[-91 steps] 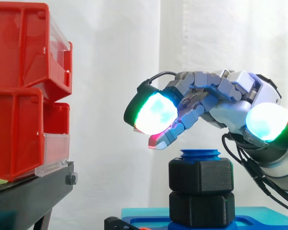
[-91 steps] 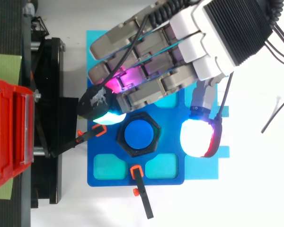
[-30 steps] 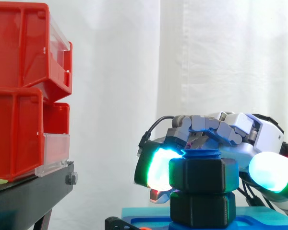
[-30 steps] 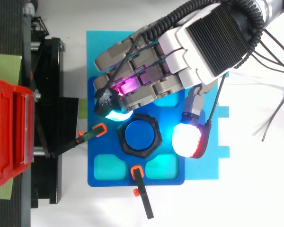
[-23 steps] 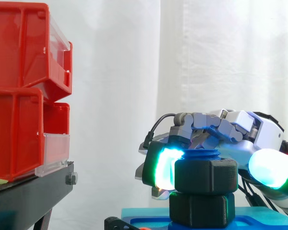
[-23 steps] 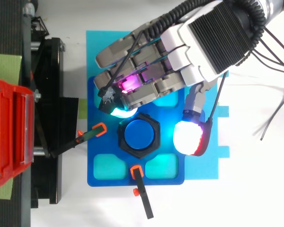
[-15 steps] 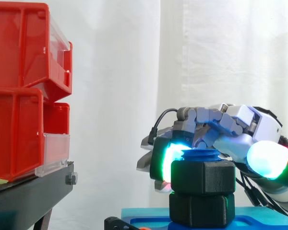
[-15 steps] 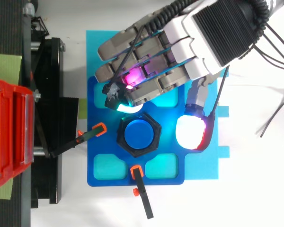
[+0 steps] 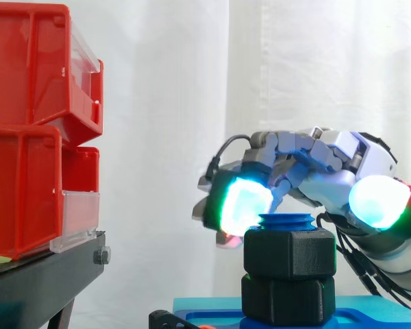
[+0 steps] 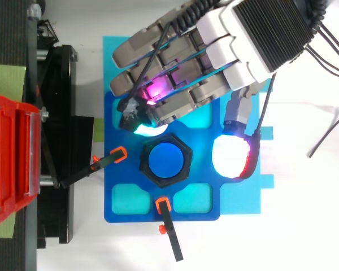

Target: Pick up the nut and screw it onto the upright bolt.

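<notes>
Above the blue plastic base plate [image 10: 124, 220], we see the grey-and-white robot hand [image 10: 254, 39] hanging just over the work with its fingers loosely bent and the thumb spread wide, holding nothing. One glowing green-cyan fingertip [image 9: 243, 204] sits just up and to the left of the black hexagonal plastic nut [image 9: 288, 253] in the side view. The pale thumb pad [image 10: 233, 157] lies off the nut's opposite side, with a gap showing between them from above (so the two pads flank the nut without closing on it).

The nut is threaded on the upright blue plastic bolt [image 10: 165, 160], whose top pokes out above it. A second black hexagonal piece [image 9: 288, 299] lies directly beneath the nut, touching it, on the plate.

Two black clamps with orange tips [image 10: 110, 158] reach onto the plate's edges. Off to the left we find the red plastic bins [image 9: 27, 137] on their black stand [image 9: 41, 281], well apart from the bolt.
</notes>
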`<action>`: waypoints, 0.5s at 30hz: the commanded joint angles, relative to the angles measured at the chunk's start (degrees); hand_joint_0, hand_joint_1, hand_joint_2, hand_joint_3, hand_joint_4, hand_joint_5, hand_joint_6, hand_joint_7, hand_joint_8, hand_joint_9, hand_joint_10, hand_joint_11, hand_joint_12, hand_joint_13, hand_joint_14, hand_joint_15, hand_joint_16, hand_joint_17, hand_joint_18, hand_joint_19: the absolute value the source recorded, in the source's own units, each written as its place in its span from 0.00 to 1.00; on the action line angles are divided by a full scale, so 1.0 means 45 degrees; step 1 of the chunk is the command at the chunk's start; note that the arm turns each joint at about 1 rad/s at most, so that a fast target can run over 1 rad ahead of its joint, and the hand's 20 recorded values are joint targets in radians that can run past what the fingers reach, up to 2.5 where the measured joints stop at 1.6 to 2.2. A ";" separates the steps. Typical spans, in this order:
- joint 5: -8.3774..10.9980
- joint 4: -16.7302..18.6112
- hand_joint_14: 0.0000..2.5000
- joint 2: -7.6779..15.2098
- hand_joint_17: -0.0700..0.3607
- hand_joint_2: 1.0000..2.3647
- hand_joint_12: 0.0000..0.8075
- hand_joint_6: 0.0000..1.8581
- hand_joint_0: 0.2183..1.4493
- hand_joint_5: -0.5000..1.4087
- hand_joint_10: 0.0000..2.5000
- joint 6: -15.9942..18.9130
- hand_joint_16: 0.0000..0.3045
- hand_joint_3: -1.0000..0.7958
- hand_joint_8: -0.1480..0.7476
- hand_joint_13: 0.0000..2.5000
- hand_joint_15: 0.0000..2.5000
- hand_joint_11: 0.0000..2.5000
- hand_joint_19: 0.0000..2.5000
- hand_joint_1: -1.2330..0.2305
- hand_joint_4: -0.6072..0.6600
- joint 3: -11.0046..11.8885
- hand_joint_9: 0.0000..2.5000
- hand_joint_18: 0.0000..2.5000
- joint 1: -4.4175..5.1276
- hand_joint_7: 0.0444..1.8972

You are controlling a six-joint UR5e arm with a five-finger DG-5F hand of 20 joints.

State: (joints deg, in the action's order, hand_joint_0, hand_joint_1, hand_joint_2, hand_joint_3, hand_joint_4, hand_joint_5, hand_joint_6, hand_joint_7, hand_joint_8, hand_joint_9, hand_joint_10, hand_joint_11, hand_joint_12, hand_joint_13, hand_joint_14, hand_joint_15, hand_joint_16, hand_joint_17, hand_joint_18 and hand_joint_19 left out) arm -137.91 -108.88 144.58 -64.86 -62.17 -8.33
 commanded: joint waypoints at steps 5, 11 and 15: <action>-0.0037 -0.0160 0.00 0.0019 0.30 0.00 0.23 0.27 0.20 0.24 0.00 -0.0021 0.09 0.28 0.41 0.34 0.00 0.00 0.06 0.74 0.64 0.0339 0.42 0.27 0.0192 0.42; 0.0470 -0.0492 0.00 0.0019 0.28 0.00 0.23 0.27 0.20 0.23 0.00 -0.0197 0.07 0.28 0.41 0.33 0.00 0.00 0.04 0.74 0.64 0.0085 0.42 0.24 0.0445 0.39; 0.0881 -0.0687 0.00 0.0019 0.28 0.00 0.23 0.27 0.20 0.24 0.00 -0.0627 0.07 0.28 0.41 0.33 0.00 0.00 0.04 0.74 0.63 -0.0110 0.42 0.24 0.0563 0.39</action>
State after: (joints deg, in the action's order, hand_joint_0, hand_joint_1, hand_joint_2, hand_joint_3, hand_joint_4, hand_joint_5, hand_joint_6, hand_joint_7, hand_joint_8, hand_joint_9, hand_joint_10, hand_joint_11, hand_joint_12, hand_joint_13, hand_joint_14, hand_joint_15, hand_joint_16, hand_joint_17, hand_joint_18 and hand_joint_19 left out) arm -135.22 -111.40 144.65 -66.38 -62.09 -6.17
